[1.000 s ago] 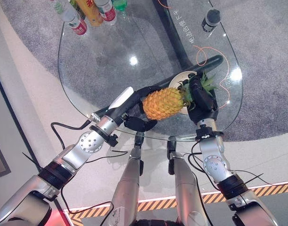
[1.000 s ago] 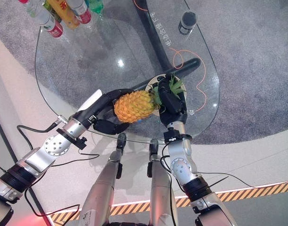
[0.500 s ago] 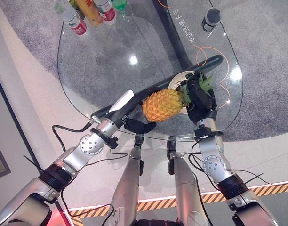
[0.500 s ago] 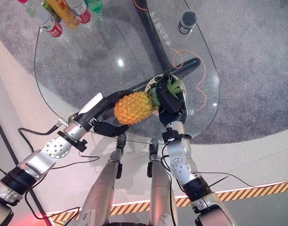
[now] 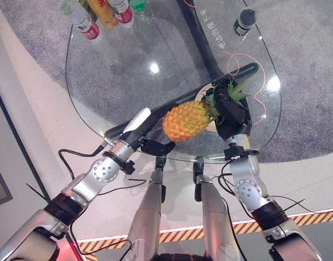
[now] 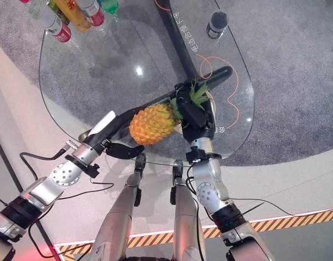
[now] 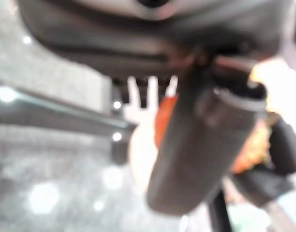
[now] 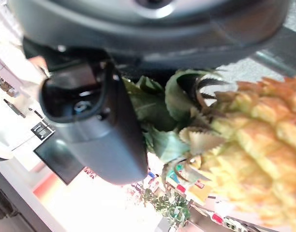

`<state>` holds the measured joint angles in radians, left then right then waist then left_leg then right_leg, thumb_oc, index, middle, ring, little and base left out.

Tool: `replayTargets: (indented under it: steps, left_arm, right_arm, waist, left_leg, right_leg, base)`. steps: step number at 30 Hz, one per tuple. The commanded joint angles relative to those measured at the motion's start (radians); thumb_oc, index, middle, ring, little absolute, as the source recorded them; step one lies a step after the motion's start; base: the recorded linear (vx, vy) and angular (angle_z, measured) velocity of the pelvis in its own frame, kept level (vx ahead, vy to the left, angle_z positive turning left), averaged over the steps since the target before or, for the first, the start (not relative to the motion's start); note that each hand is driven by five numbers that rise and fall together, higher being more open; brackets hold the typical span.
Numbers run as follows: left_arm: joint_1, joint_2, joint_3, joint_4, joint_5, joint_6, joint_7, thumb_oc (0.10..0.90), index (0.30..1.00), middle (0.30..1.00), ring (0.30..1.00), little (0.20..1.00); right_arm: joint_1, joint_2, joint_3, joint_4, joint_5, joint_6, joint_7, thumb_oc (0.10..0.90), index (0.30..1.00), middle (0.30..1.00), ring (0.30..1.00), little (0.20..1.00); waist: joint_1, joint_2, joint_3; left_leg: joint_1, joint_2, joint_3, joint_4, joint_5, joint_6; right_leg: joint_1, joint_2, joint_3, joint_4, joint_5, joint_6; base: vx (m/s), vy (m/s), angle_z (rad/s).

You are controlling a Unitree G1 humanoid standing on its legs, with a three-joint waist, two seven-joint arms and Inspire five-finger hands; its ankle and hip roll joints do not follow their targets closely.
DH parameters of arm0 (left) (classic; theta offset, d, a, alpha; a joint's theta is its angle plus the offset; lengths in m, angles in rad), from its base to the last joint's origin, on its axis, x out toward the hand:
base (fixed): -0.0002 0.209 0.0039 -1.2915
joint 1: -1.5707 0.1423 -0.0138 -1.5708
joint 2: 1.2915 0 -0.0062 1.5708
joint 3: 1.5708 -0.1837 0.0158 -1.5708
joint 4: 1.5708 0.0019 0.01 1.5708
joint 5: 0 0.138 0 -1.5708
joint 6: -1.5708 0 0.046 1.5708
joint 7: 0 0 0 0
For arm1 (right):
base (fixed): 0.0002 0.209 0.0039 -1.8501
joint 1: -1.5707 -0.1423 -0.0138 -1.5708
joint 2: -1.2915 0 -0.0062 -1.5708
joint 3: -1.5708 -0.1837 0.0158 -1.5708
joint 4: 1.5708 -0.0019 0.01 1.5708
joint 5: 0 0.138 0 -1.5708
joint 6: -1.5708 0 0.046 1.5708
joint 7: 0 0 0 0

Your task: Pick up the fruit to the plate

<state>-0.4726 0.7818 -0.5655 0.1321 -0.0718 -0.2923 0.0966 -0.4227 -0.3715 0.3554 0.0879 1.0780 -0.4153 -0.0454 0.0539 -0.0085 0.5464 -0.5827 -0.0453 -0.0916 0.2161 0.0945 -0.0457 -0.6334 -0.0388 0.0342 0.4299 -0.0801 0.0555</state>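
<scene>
Bright overhead glare on glass table (image 5: 155, 69); left wrist view blurred.

A clear glass counter (image 5: 117, 81) with a rounded outline stands on a dark base bar (image 5: 210, 49) that shows through the top. Ceiling light glints off the glass as bright spots (image 5: 154, 69). Under it lies a grey speckled carpet (image 5: 302, 65), bordered by a pale smooth floor (image 5: 36, 125). A strip of orange and black hazard tape (image 5: 313, 218) crosses the floor near the lower edge. At the counter's far corner stand several bottles (image 5: 104, 12), and a dark cylinder (image 5: 244, 20) sits on the far side. A thin orange cord (image 5: 237, 57) loops across the glass.
</scene>
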Motion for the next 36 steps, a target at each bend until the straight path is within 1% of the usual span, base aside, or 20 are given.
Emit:
replayTargets:
  steps: [1,3,6,9,13,15,18,19,21,22,23,26,28,29,30,31,34,36]
  left_arm:
    - [-0.013,-0.04,0.079,-0.105,0.015,-0.052,0.019,0.8,0.9,0.9,0.9,0.9]
    - [-0.013,-0.041,0.08,-0.098,0.024,-0.043,0.014,0.8,0.9,0.9,0.9,0.9]
    - [-0.013,-0.041,0.082,-0.09,0.026,-0.021,0.001,0.8,0.9,0.9,0.9,0.9]
    - [-0.009,-0.043,0.084,-0.076,0.023,0.003,0.001,0.8,0.9,0.9,0.9,0.9]
    - [0.003,-0.043,0.091,-0.042,0.01,0.021,0.003,0.8,0.9,0.9,0.9,0.9]
    - [0.011,-0.048,0.09,-0.024,0.02,0.024,0.009,0.8,0.9,0.9,0.9,0.9]
    - [0.017,-0.054,0.092,-0.008,0.021,0.047,0.012,0.8,0.9,0.9,0.9,0.9]
    - [0.02,-0.061,0.09,0.005,0.015,0.059,0.014,0.8,0.9,0.9,0.9,0.9]
    - [0.021,-0.072,0.084,0.014,0.009,0.072,0.016,0.8,0.9,0.9,0.9,0.9]
    - [0.026,-0.086,0.08,0.019,0.005,0.09,0.017,0.8,0.9,0.9,0.9,0.9]
    - [0.027,-0.087,0.08,0.02,0.003,0.091,0.017,0.8,0.9,0.9,0.9,0.9]
    - [0.046,-0.122,0.068,0.032,-0.016,0.109,0.034,0.8,0.9,0.9,0.9,0.9]
    - [0.047,-0.126,0.067,0.034,-0.017,0.11,0.035,0.8,0.9,0.9,0.9,0.9]
    - [0.049,-0.133,0.065,0.037,-0.024,0.114,0.036,0.8,0.9,0.9,0.9,0.9]
    - [0.057,-0.149,0.055,0.042,-0.025,0.116,0.044,0.8,0.9,0.9,0.9,0.9]
    - [0.067,-0.175,0.036,0.06,-0.024,0.115,0.056,0.8,0.9,0.9,0.9,0.9]
    - [0.087,-0.209,0.008,0.081,-0.023,0.115,0.077,0.8,0.9,0.9,0.9,0.9]
    - [0.096,-0.219,-0.005,0.094,-0.023,0.112,0.088,0.8,0.9,0.9,0.9,0.9]
  right_arm:
    - [-0.067,-0.027,-0.048,-0.253,-0.117,-0.085,0.044,0.1,0.3,0.3,0.3,0.2]
    - [-0.072,-0.038,-0.051,-0.261,-0.182,-0.082,0.019,0.1,0.3,0.3,0.3,0.2]
    - [-0.083,-0.06,-0.062,-0.262,-0.237,-0.067,-0.002,0.1,0.3,0.3,0.3,0.2]
    - [-0.087,-0.075,-0.073,-0.259,-0.275,-0.064,-0.014,0.1,0.3,0.3,0.3,0.2]
    - [-0.092,-0.1,-0.089,-0.263,-0.365,-0.068,-0.056,0.1,0.3,0.3,0.3,0.2]
    - [-0.096,-0.109,-0.097,-0.264,-0.442,-0.073,-0.108,0.1,0.3,0.3,0.3,0.2]
    - [-0.105,-0.121,-0.114,-0.266,-0.546,-0.08,-0.192,0.1,0.3,0.3,0.3,0.2]
    - [-0.115,-0.126,-0.122,-0.268,-0.614,-0.074,-0.247,0.1,0.3,0.3,0.3,0.2]
    - [-0.123,-0.131,-0.126,-0.275,-0.677,-0.066,-0.298,0.1,0.3,0.3,0.3,0.2]
    - [-0.131,-0.136,-0.13,-0.274,-0.727,-0.059,-0.336,0.1,0.3,0.3,0.3,0.2]
    - [-0.132,-0.136,-0.13,-0.275,-0.732,-0.058,-0.341,0.1,0.3,0.3,0.3,0.2]
    - [-0.145,-0.145,-0.13,-0.278,-0.842,-0.037,-0.421,0.1,0.3,0.3,0.3,0.2]
    - [-0.146,-0.145,-0.13,-0.278,-0.849,-0.035,-0.427,0.1,0.3,0.3,0.3,0.2]
    - [-0.149,-0.146,-0.129,-0.277,-0.872,-0.032,-0.442,0.1,0.3,0.3,0.3,0.2]
    - [-0.156,-0.15,-0.129,-0.274,-0.914,-0.022,-0.472,0.1,0.3,0.3,0.3,0.2]
    - [-0.176,-0.161,-0.125,-0.261,-0.993,0.003,-0.535,0.1,0.3,0.3,0.3,0.2]
    - [-0.204,-0.172,-0.124,-0.234,-1.071,0.014,-0.61,0.1,0.3,0.3,0.3,0.2]
    - [-0.219,-0.182,-0.123,-0.224,-1.091,0.026,-0.639,0.1,0.3,0.3,0.3,0.2]
  waist:
    - [-0.028,0.007,-0.026]
    - [-0.029,0.004,-0.026]
    - [-0.029,0.002,-0.026]
    - [-0.029,-0.001,-0.026]
    - [-0.031,-0.008,-0.026]
    - [-0.032,-0.01,-0.026]
    - [-0.031,-0.011,-0.026]
    - [-0.032,-0.011,-0.026]
    - [-0.033,-0.01,-0.026]
    - [-0.032,-0.008,-0.026]
    - [-0.032,-0.007,-0.026]
    - [-0.029,-0.004,-0.026]
    - [-0.029,-0.003,-0.026]
    - [-0.028,-0.003,-0.026]
    - [-0.027,-0.002,-0.026]
    - [-0.024,0.001,-0.026]
    - [-0.019,0.004,-0.026]
    - [-0.017,0.006,-0.026]
  left_leg:
    - [0.034,-0.084,0.054,0.113,-0.171,0.055]
    - [0.037,-0.083,0.055,0.112,-0.172,0.054]
    - [0.038,-0.082,0.058,0.113,-0.171,0.054]
    - [0.043,-0.081,0.059,0.112,-0.171,0.053]
    - [0.048,-0.078,0.061,0.114,-0.173,0.053]
    - [0.048,-0.078,0.061,0.115,-0.174,0.053]
    - [0.044,-0.078,0.062,0.118,-0.175,0.054]
    - [0.042,-0.078,0.064,0.12,-0.177,0.054]
    - [0.039,-0.078,0.066,0.121,-0.177,0.055]
    - [0.033,-0.079,0.066,0.124,-0.178,0.055]
    - [0.032,-0.079,0.066,0.125,-0.178,0.055]
    - [0.024,-0.079,0.067,0.126,-0.178,0.056]
    - [0.024,-0.079,0.067,0.127,-0.179,0.056]
    - [0.022,-0.08,0.067,0.127,-0.179,0.056]
    - [0.016,-0.08,0.068,0.13,-0.18,0.056]
    - [0.007,-0.081,0.067,0.133,-0.18,0.057]
    - [-0.005,-0.083,0.064,0.132,-0.179,0.06]
    - [-0.011,-0.083,0.064,0.133,-0.178,0.06]
  right_leg:
    - [0.076,0.012,-0.042,-0.165,0.091,0.084]
    - [0.08,0.012,-0.042,-0.168,0.092,0.084]
    - [0.083,0.01,-0.045,-0.169,0.093,0.084]
    - [0.09,0.009,-0.047,-0.171,0.092,0.085]
    - [0.096,0.01,-0.049,-0.172,0.093,0.085]
    - [0.096,0.011,-0.05,-0.172,0.094,0.085]
    - [0.094,0.012,-0.051,-0.17,0.092,0.085]
    - [0.093,0.012,-0.051,-0.17,0.092,0.085]
    - [0.089,0.013,-0.05,-0.168,0.091,0.085]
    - [0.083,0.013,-0.049,-0.165,0.09,0.084]
    - [0.082,0.014,-0.049,-0.165,0.09,0.084]
    - [0.074,0.012,-0.05,-0.161,0.089,0.083]
    - [0.073,0.012,-0.05,-0.16,0.089,0.083]
    - [0.071,0.012,-0.051,-0.16,0.089,0.082]
    - [0.066,0.011,-0.052,-0.158,0.089,0.082]
    - [0.055,0.011,-0.054,-0.154,0.089,0.081]
    - [0.04,0.012,-0.058,-0.148,0.087,0.08]
    - [0.031,0.013,-0.06,-0.143,0.086,0.079]
  base:
    - [0.0,0.0,0.0]
    - [0.0,0.0,0.0]
    - [0.0,0.0,0.0]
    - [0.0,0.0,0.0]
    - [0.0,0.0,0.0]
    - [0.0,0.0,0.0]
    - [0.0,0.0,0.0]
    - [0.0,0.0,0.0]
    - [0.0,0.0,0.0]
    - [0.0,0.0,0.0]
    - [-0.01,0.032,-0.01]
    - [0.0,0.0,0.0]
    - [0.0,0.0,0.0]
    - [0.0,0.0,0.0]
    - [-0.01,0.037,0.01]
    - [-0.01,0.037,0.02]
    - [-0.01,0.019,0.02]
    - [0.0,0.0,0.0]
